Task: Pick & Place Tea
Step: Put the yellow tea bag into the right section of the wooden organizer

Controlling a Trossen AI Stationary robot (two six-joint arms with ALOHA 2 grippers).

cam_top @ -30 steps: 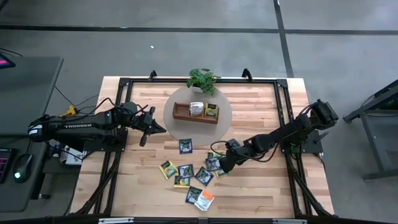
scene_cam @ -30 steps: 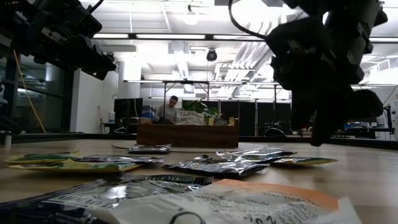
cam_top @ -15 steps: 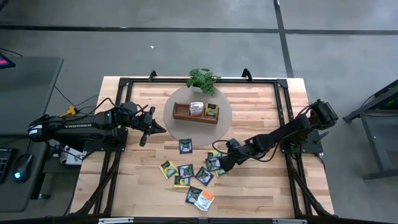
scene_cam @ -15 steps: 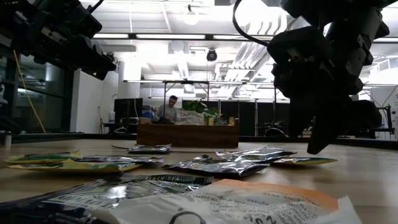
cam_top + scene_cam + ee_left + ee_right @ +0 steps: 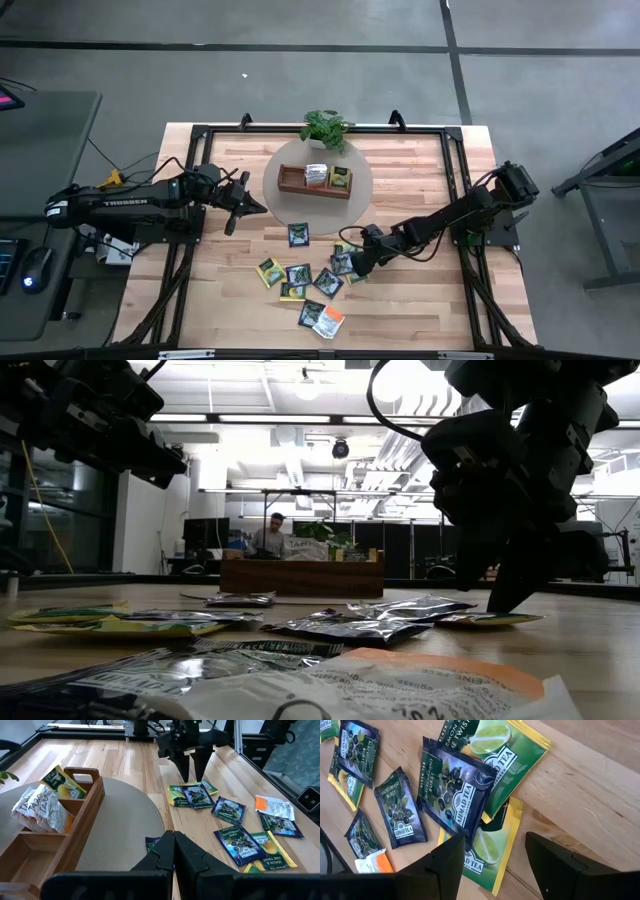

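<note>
Right gripper [image 5: 492,855], jaws half open, hovers over overlapping sachets [image 5: 452,792]: light, thin, slippery foil, likely best pinched at a free edge.

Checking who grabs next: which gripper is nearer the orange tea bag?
Right. The right gripper hovers open over the tea bag pile, a little up-table from the orange tea bag. The left gripper waits shut beside the wooden tray, much farther away.

wooden tray [image 5: 292,181] on round mat [image 5: 360,180], potted plant [image 5: 325,128] behind
</note>
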